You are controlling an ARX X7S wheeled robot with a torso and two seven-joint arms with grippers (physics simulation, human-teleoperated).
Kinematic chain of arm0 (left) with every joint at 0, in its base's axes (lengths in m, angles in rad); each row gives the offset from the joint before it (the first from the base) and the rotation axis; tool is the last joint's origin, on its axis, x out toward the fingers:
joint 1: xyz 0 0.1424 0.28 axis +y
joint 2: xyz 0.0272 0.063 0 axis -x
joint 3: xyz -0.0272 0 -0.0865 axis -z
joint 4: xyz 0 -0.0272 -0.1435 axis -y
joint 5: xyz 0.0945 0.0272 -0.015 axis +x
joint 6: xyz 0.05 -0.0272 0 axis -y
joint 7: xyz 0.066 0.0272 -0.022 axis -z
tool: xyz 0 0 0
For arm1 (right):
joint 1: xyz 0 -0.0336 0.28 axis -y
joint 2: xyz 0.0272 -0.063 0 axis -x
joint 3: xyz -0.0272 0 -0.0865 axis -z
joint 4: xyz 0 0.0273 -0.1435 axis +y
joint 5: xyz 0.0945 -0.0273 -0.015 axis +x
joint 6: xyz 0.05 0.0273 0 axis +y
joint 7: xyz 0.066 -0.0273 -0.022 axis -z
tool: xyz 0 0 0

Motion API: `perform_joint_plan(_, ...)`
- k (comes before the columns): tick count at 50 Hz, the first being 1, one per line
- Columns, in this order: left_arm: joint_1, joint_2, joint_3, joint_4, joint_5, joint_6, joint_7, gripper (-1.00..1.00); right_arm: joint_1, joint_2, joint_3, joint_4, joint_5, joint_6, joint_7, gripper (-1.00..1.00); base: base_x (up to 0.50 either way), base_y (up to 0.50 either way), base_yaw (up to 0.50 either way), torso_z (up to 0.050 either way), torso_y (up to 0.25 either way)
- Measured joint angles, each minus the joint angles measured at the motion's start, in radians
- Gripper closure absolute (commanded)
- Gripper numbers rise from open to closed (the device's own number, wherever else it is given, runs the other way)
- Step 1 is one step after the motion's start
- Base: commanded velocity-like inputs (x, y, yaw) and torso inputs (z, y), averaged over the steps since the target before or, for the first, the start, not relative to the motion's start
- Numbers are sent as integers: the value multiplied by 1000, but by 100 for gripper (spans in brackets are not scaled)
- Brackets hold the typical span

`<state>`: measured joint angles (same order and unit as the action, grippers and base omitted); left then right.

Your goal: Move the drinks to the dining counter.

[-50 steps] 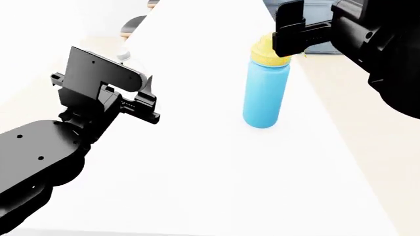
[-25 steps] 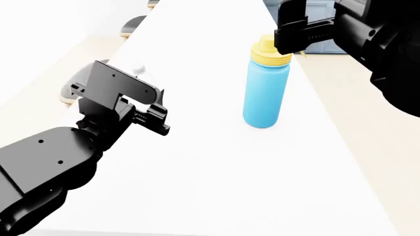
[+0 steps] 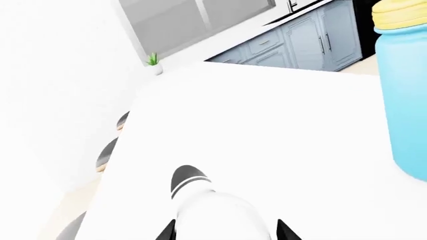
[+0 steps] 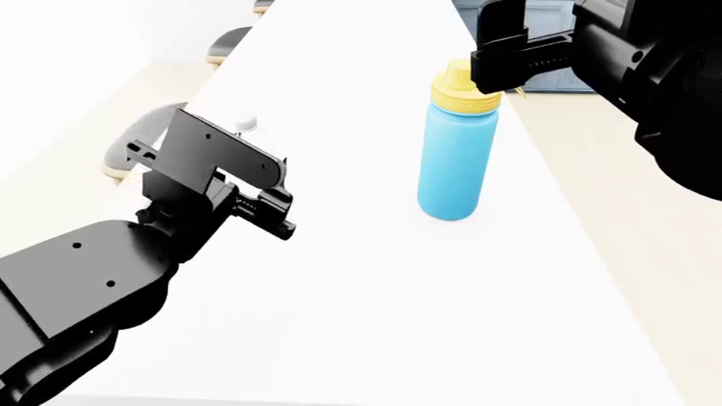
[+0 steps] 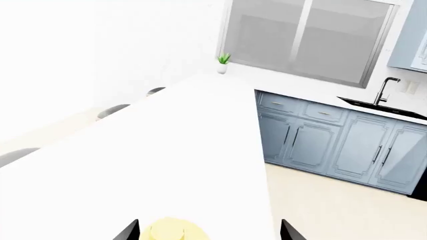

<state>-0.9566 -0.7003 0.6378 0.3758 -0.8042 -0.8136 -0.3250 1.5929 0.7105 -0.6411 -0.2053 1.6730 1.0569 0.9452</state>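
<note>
The blue flask (image 4: 457, 144) stands upright on the bench (image 4: 373, 296). The right gripper (image 5: 209, 231) hangs spread wide above its lid; the left gripper (image 3: 227, 231) apparently straddles the clear bottle (image 3: 213, 212).

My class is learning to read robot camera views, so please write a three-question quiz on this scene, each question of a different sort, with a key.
1. True or false: the sky-blue flask stands upright on the dining counter.
2. Multiple choice: in the left wrist view, what sits between the left claw fingertips? A) the clear bottle B) a black utensil holder C) a potted plant
3. Fill in: the flask's screw lid is coloured ____.

Key:
1. True.
2. A; the right claw, open, is above the flask's lid instead.
3. Yellow.
</note>
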Motion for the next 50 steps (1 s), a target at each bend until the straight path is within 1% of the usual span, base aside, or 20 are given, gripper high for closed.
perform_joint_plan(7, -2, 1, 5, 0, 2, -3, 4, 100, 2, 1, -2, 1, -1, 0, -2, -100, 0, 0, 0, 1, 1)
perform_joint_plan(8, -3, 1, 5, 0, 1, -4, 4, -100, 3, 1, -2, 1, -1, -1, -2, -100, 0, 0, 0, 0, 0)
perform_joint_plan(50, 2, -22, -40, 29, -52, -6, -13, -100, 15, -1, -15, 5, 2, -5, -1, -100, 0, 0, 0, 0, 0)
